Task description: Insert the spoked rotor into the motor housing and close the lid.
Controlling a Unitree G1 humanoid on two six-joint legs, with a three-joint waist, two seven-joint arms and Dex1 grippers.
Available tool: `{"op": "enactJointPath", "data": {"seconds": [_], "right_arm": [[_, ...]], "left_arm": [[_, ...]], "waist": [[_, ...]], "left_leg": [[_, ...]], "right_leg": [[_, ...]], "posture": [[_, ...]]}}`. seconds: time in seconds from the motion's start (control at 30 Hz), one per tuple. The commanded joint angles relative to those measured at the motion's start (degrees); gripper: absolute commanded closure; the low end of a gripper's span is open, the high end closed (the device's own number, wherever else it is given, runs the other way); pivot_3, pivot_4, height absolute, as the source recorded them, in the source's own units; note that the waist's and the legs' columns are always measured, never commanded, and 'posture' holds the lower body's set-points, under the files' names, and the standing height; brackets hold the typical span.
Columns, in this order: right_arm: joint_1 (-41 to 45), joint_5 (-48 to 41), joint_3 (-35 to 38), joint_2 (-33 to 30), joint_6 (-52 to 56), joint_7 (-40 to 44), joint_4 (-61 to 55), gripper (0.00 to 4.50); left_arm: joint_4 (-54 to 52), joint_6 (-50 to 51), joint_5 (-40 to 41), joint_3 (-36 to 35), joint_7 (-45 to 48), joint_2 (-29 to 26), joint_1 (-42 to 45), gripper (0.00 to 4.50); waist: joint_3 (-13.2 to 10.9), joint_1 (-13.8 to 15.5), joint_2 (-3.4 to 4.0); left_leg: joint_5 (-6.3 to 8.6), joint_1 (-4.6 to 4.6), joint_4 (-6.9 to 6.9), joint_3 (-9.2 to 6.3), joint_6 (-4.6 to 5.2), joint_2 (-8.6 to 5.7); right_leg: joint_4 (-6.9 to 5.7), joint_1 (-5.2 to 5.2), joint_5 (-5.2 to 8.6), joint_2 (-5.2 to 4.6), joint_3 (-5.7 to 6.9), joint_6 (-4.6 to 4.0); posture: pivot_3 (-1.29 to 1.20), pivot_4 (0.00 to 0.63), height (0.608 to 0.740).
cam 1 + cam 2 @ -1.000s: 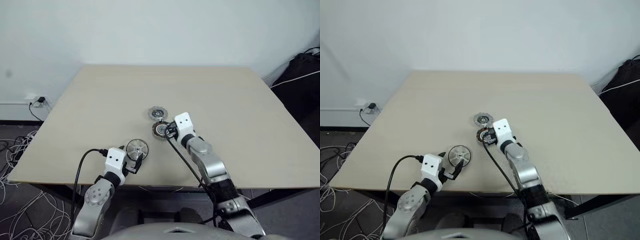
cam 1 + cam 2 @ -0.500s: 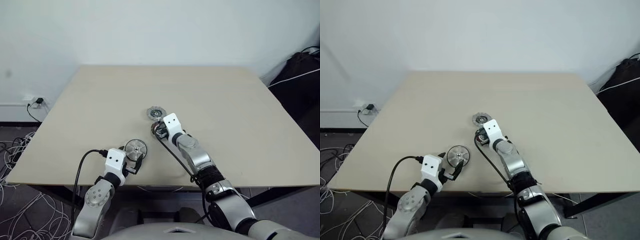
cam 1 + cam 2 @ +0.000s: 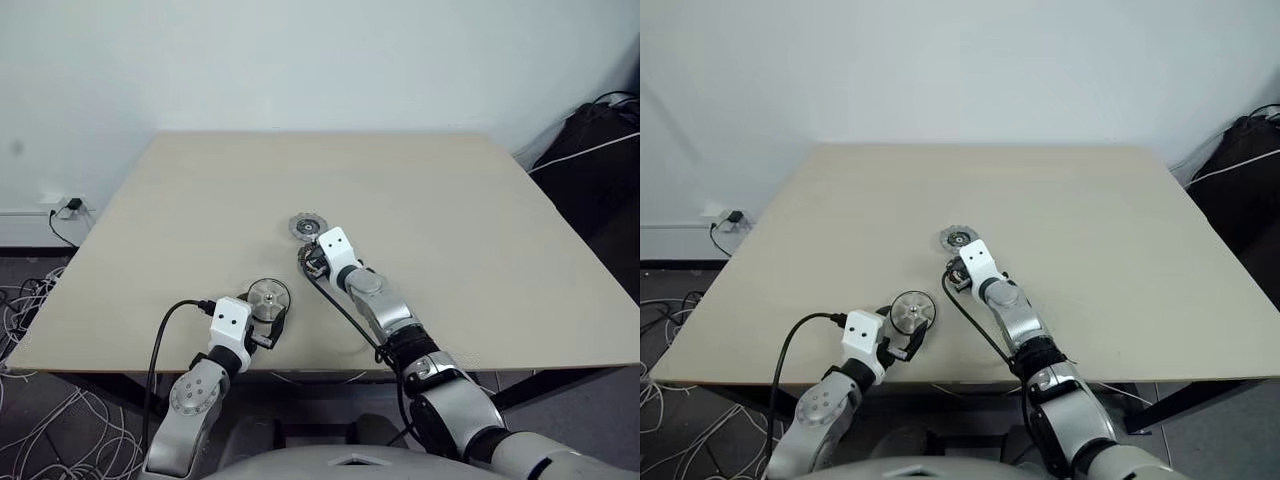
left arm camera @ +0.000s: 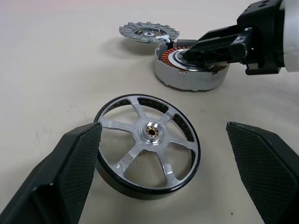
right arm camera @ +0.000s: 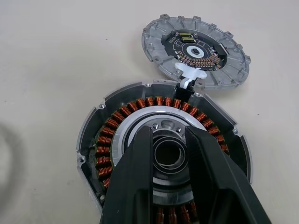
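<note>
Two hands work over a pale worktop (image 3: 450,200). Taking the head view as a clock face, the right hand (image 5: 169,154) sits close to the centre, its black fingers (image 5: 135,172) drawn narrow and resting on the silver centre of the motor housing (image 5: 114,135). A small metal ring (image 5: 169,153) lies between the fingertips at the housing's hub; whether the fingers pinch it or merely flank it cannot be told. Copper-coloured windings circle that silver centre inside a grey rim, and the housing lies flat and open-topped.

Just beyond the housing toward twelve o'clock lies the lid (image 5: 196,50), a dull-grey disc with a notched rim and a dark inner face, flat on the worktop. A short white link joins its near edge to the housing's rim, so the two sit just beside each other.

Toward seven o'clock from the housing is the left hand (image 4: 163,154), spread wide, its two textured black fingers (image 4: 70,172) standing on either side of the spoked rotor (image 4: 149,144) without touching it. That rotor lies flat near the worktop's front edge, a shiny silver wheel with thin spokes, a small hub and a dark outer band. It sits apart from the housing, with bare worktop between them.
</note>
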State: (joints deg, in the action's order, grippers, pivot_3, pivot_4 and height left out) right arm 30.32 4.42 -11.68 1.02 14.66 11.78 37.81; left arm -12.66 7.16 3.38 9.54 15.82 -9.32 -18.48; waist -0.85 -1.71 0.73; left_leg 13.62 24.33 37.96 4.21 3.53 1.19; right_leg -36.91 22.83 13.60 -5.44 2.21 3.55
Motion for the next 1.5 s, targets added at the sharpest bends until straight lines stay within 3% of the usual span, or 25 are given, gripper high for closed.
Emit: {"op": "enactJointPath", "data": {"seconds": [0.03, 0.23, 0.4, 0.5, 0.7, 0.93, 1.13, 1.23, 1.4, 1.5], "right_arm": [[2.3, -0.3, 0.8, 0.6, -2.4, 0.4, 0.3, 3.82], [1.9, -0.9, 1.0, 1.0, -3.2, 1.9, -1.5, 1.86], [1.0, -2.0, 1.7, 0.7, -2.1, 3.4, -8.4, 1.86], [0.6, -2.6, 2.2, 0.3, 0.2, 4.2, -12.9, 2.49], [1.1, -0.7, 0.4, -1.2, 6.7, 4.2, -15.9, 4.47], [2.0, 2.6, -3.1, -2.8, 13.9, 5.3, -17.3, 4.47], [0.2, 3.6, -10.2, -9.6, 17.4, 16.2, -25.3, 4.47], [0.4, 4.2, -12.3, -12.4, 18.5, 19.5, -26.7, 3.88], [1.7, 5.5, -14.0, -14.3, 18.7, 21.2, -24.8, 2.28], [2.5, 5.6, -14.5, -14.4, 18.8, 22.4, -24.2, 2.28]], "left_arm": [[-1.3, -1.2, -0.2, -0.2, -0.3, 0.1, 0.4, 0.00], [-1.1, -1.2, -0.1, -0.2, -0.3, 0.0, 0.5, 0.00], [-1.0, -1.2, -0.1, 0.0, -0.2, 0.1, 0.7, 0.00], [-0.9, -1.2, -0.1, 0.2, -0.1, 0.1, 0.9, 0.00], [-0.5, -1.0, -0.1, 0.2, 0.1, 0.4, 1.4, 0.00], [-0.4, -1.3, -0.2, 0.4, -0.3, 0.7, 1.2, 0.00], [-0.5, -1.6, -0.1, 0.3, -0.7, 0.8, 0.6, 0.00], [-0.3, -1.6, -0.2, 0.4, -0.8, 0.9, 0.6, 0.00], [-0.1, -1.5, -0.1, 0.5, -0.8, 1.1, 1.0, 0.00], [0.0, -1.6, -0.1, 0.5, -0.8, 1.2, 0.9, 0.00]], "waist": [[0.0, 0.0, 0.01], [0.0, -0.1, 0.01], [0.0, -0.1, 0.02], [0.0, 0.0, 0.03], [0.0, 0.1, 0.02], [0.0, 0.1, 0.03], [0.0, 0.2, 0.02], [0.0, 0.3, 0.01], [0.0, 0.3, 0.00], [0.0, 0.3, 0.00]], "left_leg": [[-0.01, 0.00, 0.00, 0.00, -0.01, 0.01], [-0.01, 0.00, -0.02, 0.02, -0.02, 0.02], [-0.01, 0.01, -0.03, 0.03, -0.02, 0.03], [-0.01, 0.01, -0.04, 0.03, -0.03, 0.04], [0.00, 0.02, -0.04, 0.04, -0.03, 0.04], [-0.01, 0.14, -0.07, 0.07, -0.05, 0.04], [-0.02, 0.25, -0.06, 0.08, -0.04, 0.04], [-0.02, 0.25, -0.03, 0.08, -0.03, 0.03], [-0.02, 0.25, -0.02, 0.08, -0.04, 0.04], [-0.02, 0.25, -0.03, 0.08, -0.04, 0.04]], "right_leg": [[0.00, 0.00, 0.00, 0.01, 0.00, 0.00], [0.00, 0.02, -0.01, 0.02, -0.01, -0.01], [0.00, 0.05, -0.01, 0.02, -0.03, -0.02], [0.00, 0.06, -0.01, 0.01, -0.03, -0.02], [0.01, 0.08, -0.01, -0.02, -0.03, -0.03], [0.00, 0.24, -0.03, -0.02, -0.06, -0.08], [0.01, 0.34, -0.03, -0.02, -0.06, -0.08], [0.01, 0.33, -0.03, -0.03, -0.05, -0.08], [0.00, 0.34, -0.04, -0.01, -0.05, -0.09], [0.00, 0.35, -0.04, 0.00, -0.05, -0.09]], "posture": [[0.00, 0.000, 0.740], [0.00, 0.000, 0.740], [0.00, 0.000, 0.740], [0.00, 0.000, 0.740], [0.00, 0.000, 0.740], [0.00, 0.000, 0.740], [0.00, 0.000, 0.740], [0.00, 0.000, 0.740], [0.00, 0.000, 0.740], [0.00, 0.000, 0.740]]}}
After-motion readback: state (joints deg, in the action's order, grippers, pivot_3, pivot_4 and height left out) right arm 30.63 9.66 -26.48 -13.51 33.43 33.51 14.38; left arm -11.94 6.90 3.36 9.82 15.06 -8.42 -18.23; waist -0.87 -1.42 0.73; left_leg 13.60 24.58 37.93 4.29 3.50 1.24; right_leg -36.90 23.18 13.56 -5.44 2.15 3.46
